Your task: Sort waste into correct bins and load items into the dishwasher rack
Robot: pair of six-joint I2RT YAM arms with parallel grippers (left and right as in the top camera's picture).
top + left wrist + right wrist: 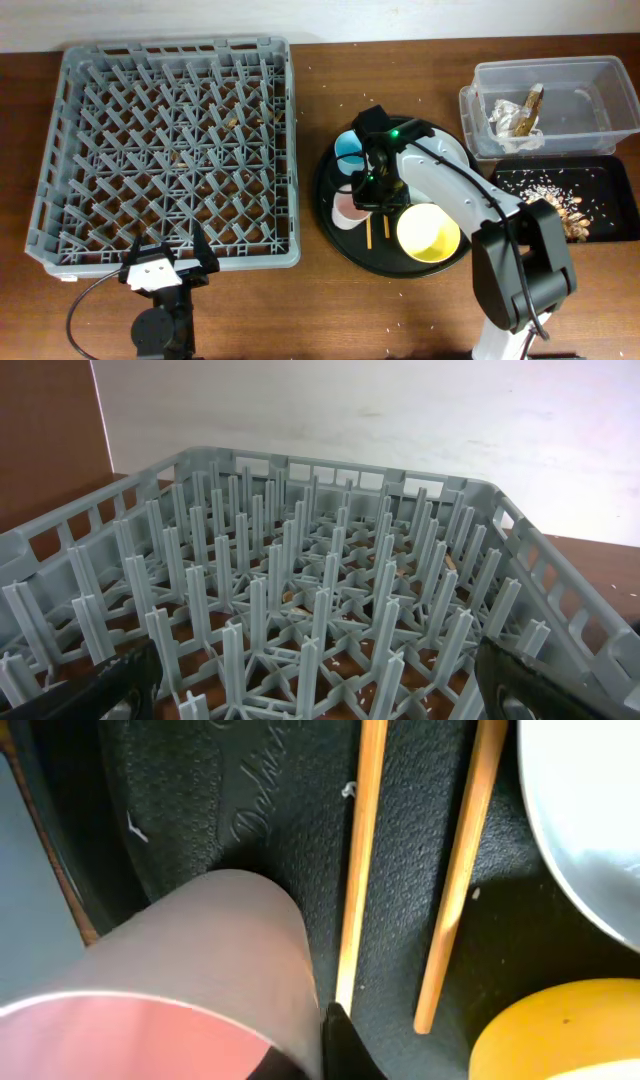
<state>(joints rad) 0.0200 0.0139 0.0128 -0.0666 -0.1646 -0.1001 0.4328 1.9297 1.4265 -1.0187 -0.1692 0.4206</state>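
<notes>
Right tool point(367, 196) is reaching down over the left half of the round black tray point(335, 232). Its own camera is showing two dark fingertips pinching the wall of the pink cup point(190, 990). The fingers are standing almost closed, and they are gripping the cup. The dishwasher rack point(170, 150) is lying well off to that arm's left on the table point(300, 310). The left tool point(167, 256) is waiting at the rack's near edge, spread wide and holding nothing. The left arm is therefore nearer the rack, while the right arm is the one nearer the cup. The yellow bowl point(428, 232) is sitting on the tray's near right part, apart from the cup. The cup itself is standing upright just to the left of the Right tool, on the near side. The chopsticks point(360, 860) are lying flat and roughly parallel just right of the cup, with their long axes running near to far. As I judge it, any lift will be carrying the cup upward, clear of those sticks.
</notes>
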